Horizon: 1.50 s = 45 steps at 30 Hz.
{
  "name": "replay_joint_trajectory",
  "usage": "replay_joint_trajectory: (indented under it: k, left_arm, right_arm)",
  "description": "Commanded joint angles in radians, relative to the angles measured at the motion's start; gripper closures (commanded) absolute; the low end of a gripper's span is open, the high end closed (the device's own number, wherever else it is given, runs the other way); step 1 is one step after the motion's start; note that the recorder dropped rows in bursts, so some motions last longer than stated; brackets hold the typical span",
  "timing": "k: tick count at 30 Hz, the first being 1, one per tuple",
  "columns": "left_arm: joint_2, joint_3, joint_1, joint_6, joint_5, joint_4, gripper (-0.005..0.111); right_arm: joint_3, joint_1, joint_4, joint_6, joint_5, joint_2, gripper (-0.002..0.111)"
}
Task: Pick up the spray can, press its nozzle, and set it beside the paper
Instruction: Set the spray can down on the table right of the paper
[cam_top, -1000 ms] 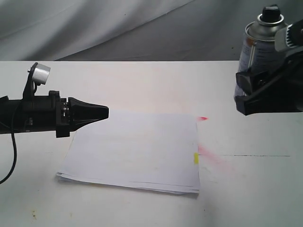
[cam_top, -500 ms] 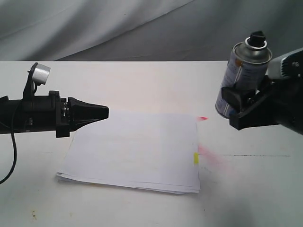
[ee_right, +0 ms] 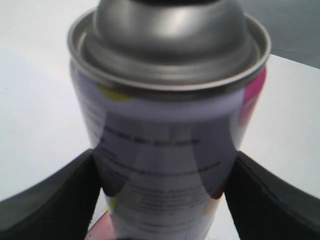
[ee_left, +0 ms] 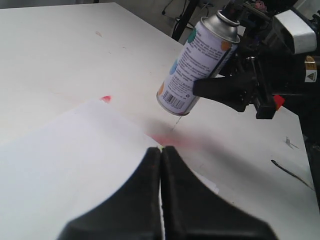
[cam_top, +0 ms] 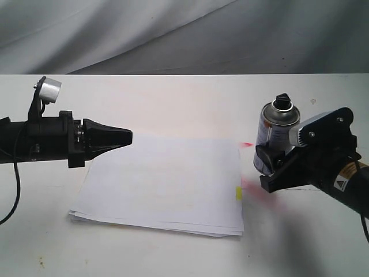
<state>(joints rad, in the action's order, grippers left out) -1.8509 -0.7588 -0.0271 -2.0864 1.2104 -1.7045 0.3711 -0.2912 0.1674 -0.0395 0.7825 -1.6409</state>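
Observation:
My right gripper (cam_top: 266,169) is shut on the silver spray can (cam_top: 275,134), its two black fingers (ee_right: 47,200) pressed on the can's (ee_right: 165,135) labelled sides. The can (ee_left: 192,65) is slightly tilted, with its base low over the table just right of the paper (cam_top: 167,182) and its yellow tab (cam_top: 238,193). Whether the base touches the table, I cannot tell. The black nozzle (cam_top: 282,101) sticks up from the domed top. My left gripper (cam_top: 130,137) is shut and empty, hovering above the paper's (ee_left: 65,160) far left corner, well apart from the can.
Red spray stains mark the white table (cam_top: 190,98) beside the paper: a small spot (cam_top: 248,144) and a wider smear (cam_top: 259,193) under the can. A grey cloth backdrop (cam_top: 173,34) hangs behind the table. A thin dark line (cam_top: 328,190) runs across the table at right.
My right gripper has come down and to the left with the can, from high at the right edge to low beside the paper. The left arm has not moved.

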Motion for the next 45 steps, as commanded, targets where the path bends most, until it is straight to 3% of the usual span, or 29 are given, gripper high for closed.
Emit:
replay_joint_trajectory:
  k: [1,11,34,37,45]
  left_arm:
    - [0.009,0.008,-0.002,-0.005,0.011,-0.006,0.107]
    - [0.009,0.008,-0.002,-0.005,0.011,-0.006,0.107]
    - [0.009,0.008,-0.002,-0.005,0.011,-0.006,0.107]
    - [0.009,0.008,-0.002,-0.005,0.011,-0.006,0.107]
    - [0.009,0.008,-0.002,-0.005,0.011,-0.006,0.107]
  right_arm:
    - [0.001,0.004,-0.04,-0.013,0.164,-0.064,0.108]
    - [0.003,0.004,-0.051,-0.017,0.307,-0.218,0.108]
    - [0.003,0.002,-0.047,-0.017,0.274,-0.232,0.108]
    - [0.003,0.002,-0.047,-0.005,0.272,-0.232,0.101]
    - [0.003,0.002,-0.047,-0.009,0.267,-0.232,0.057]
